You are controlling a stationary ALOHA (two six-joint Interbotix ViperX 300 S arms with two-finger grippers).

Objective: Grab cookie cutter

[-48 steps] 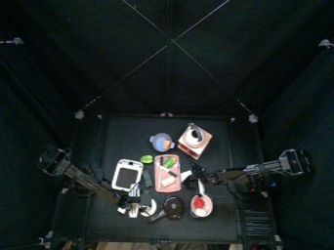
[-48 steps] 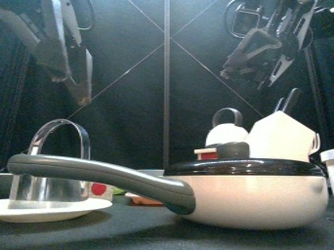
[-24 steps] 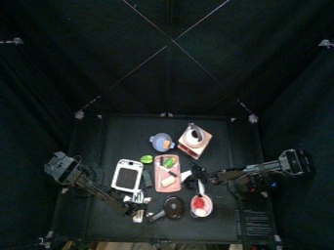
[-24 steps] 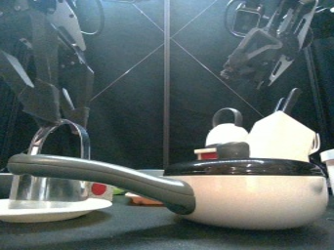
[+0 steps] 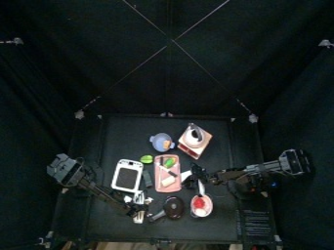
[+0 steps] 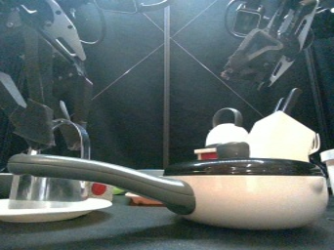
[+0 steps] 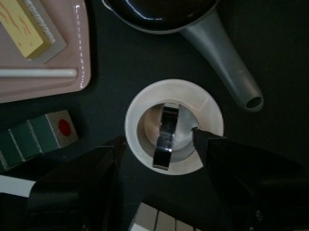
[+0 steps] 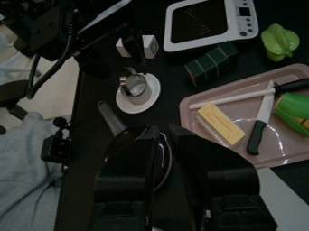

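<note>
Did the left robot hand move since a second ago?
Yes. In the front view the left gripper has come down, from high above the metal ring on the saucer to just beside the ring's top.

The left pincer has sunk (jaws wide) toward the small white plate.

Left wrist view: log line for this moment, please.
left gripper: open, above cookie cutter | cookie cutter: on saucer, ungrasped | right gripper: raised, right side

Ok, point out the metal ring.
Left wrist view: the metal ring stands on the white saucer, ahead of the left tool, close to the pink tray and the saucepan's grey handle.
</note>
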